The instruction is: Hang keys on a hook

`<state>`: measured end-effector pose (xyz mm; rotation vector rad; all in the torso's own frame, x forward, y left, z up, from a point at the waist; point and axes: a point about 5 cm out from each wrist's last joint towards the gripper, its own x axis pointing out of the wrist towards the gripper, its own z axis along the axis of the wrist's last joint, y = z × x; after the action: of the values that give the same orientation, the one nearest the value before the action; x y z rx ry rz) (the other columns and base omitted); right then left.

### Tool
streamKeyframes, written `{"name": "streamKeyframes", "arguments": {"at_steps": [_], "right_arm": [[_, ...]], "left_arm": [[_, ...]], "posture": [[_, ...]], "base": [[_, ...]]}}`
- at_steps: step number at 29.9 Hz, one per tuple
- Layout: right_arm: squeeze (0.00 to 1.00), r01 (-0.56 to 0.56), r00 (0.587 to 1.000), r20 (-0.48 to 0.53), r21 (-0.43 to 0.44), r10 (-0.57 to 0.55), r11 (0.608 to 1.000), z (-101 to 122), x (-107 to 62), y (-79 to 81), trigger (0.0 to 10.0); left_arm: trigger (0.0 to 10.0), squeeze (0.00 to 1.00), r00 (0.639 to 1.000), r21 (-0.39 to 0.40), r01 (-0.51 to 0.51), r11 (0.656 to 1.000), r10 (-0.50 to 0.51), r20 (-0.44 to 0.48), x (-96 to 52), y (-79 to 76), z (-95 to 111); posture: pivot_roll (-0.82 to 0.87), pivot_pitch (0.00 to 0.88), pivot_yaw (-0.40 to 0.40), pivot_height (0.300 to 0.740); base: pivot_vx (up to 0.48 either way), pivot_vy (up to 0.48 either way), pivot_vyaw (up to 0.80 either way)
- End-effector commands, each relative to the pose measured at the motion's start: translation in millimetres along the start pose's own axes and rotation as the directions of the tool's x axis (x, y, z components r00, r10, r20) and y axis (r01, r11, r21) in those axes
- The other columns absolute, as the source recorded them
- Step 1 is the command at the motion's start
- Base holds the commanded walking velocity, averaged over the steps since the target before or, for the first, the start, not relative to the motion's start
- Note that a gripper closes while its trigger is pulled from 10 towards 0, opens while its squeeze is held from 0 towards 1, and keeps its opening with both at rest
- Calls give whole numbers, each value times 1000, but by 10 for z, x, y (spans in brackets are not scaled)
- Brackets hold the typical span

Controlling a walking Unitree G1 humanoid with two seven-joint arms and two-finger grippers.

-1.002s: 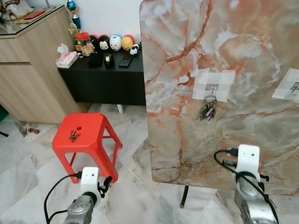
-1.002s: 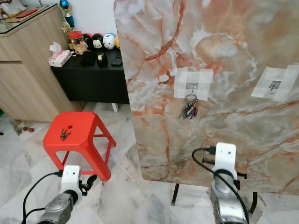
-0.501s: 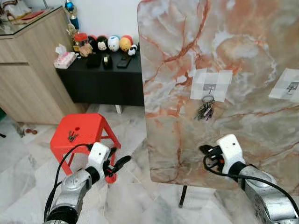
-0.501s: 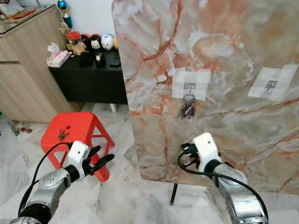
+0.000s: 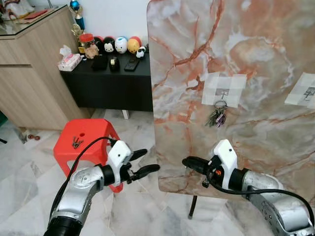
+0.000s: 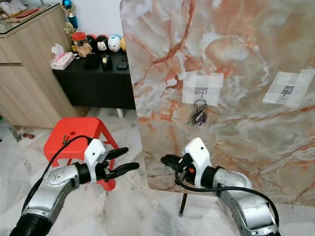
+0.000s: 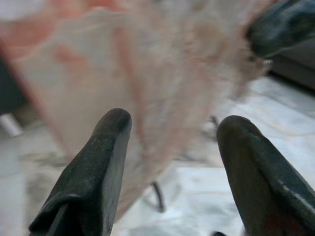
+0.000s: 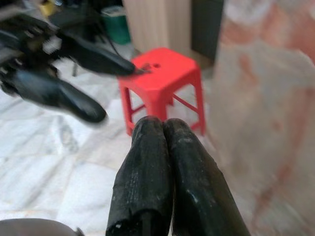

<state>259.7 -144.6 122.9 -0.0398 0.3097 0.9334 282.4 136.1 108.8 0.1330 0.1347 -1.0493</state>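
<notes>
A small bunch of keys lies on top of the red plastic stool. On the upright marble board, a second bunch of keys hangs from a taped hook. A bare hook is fixed further right. My left gripper is open and empty, raised in front of the stool and pointing right. Near the board's lower edge, my right gripper is shut on nothing and points left toward the other. Through the right wrist view the shut fingers aim at the stool.
A wooden cabinet stands at the left, with a low black table carrying toy figures and a tissue box beside it. The board's thin stand leg rests on the marble floor.
Both arms have lifted from low down and swung inward, so the two grippers now point at each other in front of the board's lower left corner. The head view barely shifted.
</notes>
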Motion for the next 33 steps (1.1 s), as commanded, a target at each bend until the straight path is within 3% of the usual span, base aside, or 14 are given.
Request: {"name": "streamKeyframes", "arguments": {"at_steps": [1, 5, 10, 32, 33], "right_arm": [[0, -65, 998, 16, -44, 66, 997, 113, 27, 90, 10000], [0, -105, 994, 23, -70, 107, 992, 155, 68, 151, 10000], [0, -126, 990, 45, -96, 131, 987, 248, 125, 212, 10000], [0, -144, 988, 44, -128, 151, 981, 329, 223, 311, 10000], [0, -145, 988, 43, -128, 152, 981, 331, 224, 314, 10000]], "left_arm": [[10000, 0, 998, -21, 58, 998, -58, 10, 23, -69, 74], [10000, 0, 988, -26, 155, 988, -156, -15, 48, -170, 186], [10000, 0, 982, -19, 185, 982, -186, -17, 58, -194, 277], [10000, 0, 996, -33, 85, 996, -85, 5, 124, -148, 325], [7686, 0, 997, -36, 81, 996, -81, 7, 127, -148, 325]], "posture": [[-14, 34, 37, 740], [-15, 28, 40, 740], [-15, 19, 42, 740], [-12, 39, 36, 740], [-13, 41, 35, 740]], "base": [[0, 0, 0], [0, 0, 0], [0, 0, 0], [0, 0, 0], [0, 0, 0]]}}
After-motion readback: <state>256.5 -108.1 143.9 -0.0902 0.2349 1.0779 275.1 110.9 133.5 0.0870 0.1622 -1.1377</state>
